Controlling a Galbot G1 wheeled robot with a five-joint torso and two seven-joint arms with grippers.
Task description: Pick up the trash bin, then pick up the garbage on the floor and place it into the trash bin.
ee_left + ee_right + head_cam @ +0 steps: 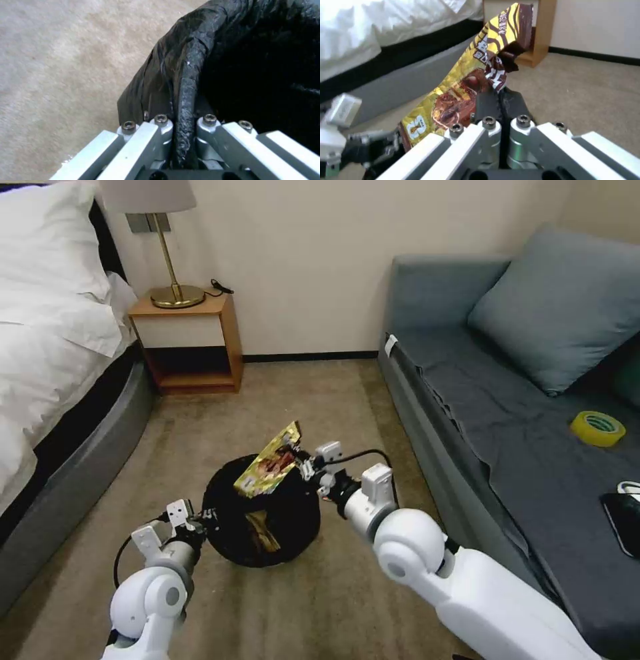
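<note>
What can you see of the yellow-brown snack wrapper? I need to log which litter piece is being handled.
The snack wrapper is a glossy, crinkled foil packet, yellow with brown stripes, a brown food picture and printed lettering. It looks flat, creased and empty. The right gripper pinches it at one edge with shut fingers, holding it tilted above the open mouth of the trash bin, its lower end over the opening. The left gripper clamps the bin's bag-covered rim. Another yellowish piece lies inside the bin.
</note>
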